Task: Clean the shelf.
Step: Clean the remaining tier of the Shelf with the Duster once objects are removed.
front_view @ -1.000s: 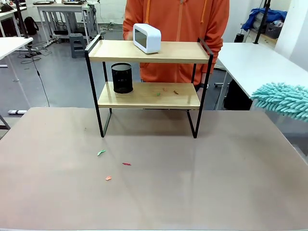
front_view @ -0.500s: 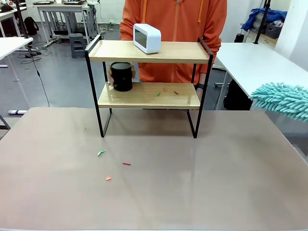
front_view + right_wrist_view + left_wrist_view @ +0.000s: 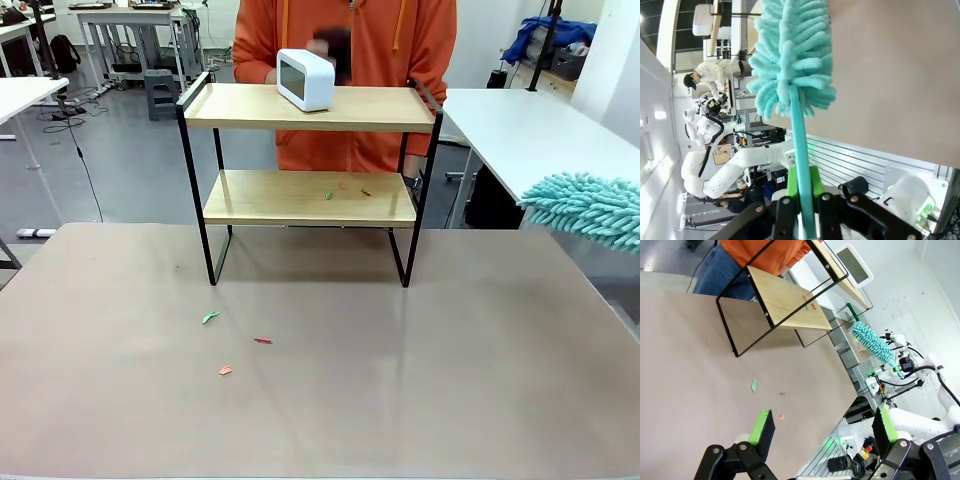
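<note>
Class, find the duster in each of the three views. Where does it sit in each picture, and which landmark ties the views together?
Front: the duster is at the right edge, mid-height, beyond the table's right side.
Left wrist: the duster is right of centre, below-right of the shelf.
Right wrist: the duster is at top centre, its handle running down into the right gripper.
Shared landmark: the tan table top.

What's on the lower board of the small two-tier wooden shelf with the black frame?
A few small green and reddish scraps lie on the shelf, right of middle; thin frame posts cover slivers of board.
</note>
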Robot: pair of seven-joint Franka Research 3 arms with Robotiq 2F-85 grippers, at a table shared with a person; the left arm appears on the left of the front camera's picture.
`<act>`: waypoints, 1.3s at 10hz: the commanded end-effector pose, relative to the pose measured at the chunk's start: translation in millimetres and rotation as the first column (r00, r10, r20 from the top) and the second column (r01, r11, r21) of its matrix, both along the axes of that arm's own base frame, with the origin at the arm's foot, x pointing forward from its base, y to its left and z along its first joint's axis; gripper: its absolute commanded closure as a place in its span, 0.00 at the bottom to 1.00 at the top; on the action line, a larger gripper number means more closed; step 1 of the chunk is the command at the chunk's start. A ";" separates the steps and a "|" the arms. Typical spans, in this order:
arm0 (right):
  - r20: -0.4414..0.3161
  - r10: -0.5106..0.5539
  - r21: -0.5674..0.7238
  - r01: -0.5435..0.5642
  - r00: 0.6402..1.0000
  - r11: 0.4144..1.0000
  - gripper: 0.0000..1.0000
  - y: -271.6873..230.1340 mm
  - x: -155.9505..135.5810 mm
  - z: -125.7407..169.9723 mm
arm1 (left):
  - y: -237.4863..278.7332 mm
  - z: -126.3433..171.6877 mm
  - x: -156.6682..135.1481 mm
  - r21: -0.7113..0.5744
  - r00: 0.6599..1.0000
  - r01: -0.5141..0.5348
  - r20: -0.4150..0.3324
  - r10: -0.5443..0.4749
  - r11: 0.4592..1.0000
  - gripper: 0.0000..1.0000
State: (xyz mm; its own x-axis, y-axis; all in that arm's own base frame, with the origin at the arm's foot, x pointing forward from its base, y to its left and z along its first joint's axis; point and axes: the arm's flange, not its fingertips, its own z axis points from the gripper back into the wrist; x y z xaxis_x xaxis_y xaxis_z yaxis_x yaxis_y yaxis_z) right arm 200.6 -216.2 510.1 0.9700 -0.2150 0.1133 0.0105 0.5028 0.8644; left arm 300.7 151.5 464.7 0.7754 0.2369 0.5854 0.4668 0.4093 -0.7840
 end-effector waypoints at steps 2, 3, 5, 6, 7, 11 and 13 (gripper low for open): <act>0.136 0.236 -0.165 -0.213 0.962 0.963 0.88 65.6 -46.7 55.7 | -1.7 1.5 0.3 -0.016 1.000 -0.001 0.030 0.001 1.000 0.00; 0.127 0.355 -0.259 -0.315 0.926 0.913 0.88 102.3 -46.9 56.8 | -1.7 1.5 0.3 -0.016 1.000 -0.001 0.030 0.001 1.000 0.00; 0.205 0.443 -0.364 -0.352 0.873 0.862 0.88 169.8 -20.5 42.9 | -1.7 1.5 0.3 -0.016 1.000 -0.001 0.030 0.001 1.000 0.00; 0.239 0.486 -0.397 -0.372 0.841 0.839 0.88 205.1 -12.2 37.2 | -1.7 1.5 0.3 -0.016 1.000 -0.001 0.030 0.001 1.000 0.00; 0.236 0.506 -0.399 -0.392 0.830 0.829 0.88 236.1 -7.5 28.5 | -1.7 1.5 0.3 -0.016 1.000 -0.001 0.030 0.001 1.000 0.00; 0.186 0.510 -0.409 -0.406 0.840 0.817 0.88 237.4 -8.7 47.1 | -1.7 1.5 0.3 -0.016 1.000 -0.001 0.030 0.001 1.000 0.00; 0.178 0.453 -0.412 -0.352 0.874 0.841 0.88 248.3 8.3 45.8 | -1.7 1.5 0.3 -0.016 1.000 -0.001 0.030 0.001 1.000 0.00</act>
State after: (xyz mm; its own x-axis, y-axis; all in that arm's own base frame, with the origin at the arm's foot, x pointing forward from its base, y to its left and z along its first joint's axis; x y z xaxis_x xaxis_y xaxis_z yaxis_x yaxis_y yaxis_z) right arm 201.3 28.3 555.2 0.8711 0.3343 0.3598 -0.4885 0.6651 0.5648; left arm 301.0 151.3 464.5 0.7757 0.2361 0.5852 0.4668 0.4094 -0.7839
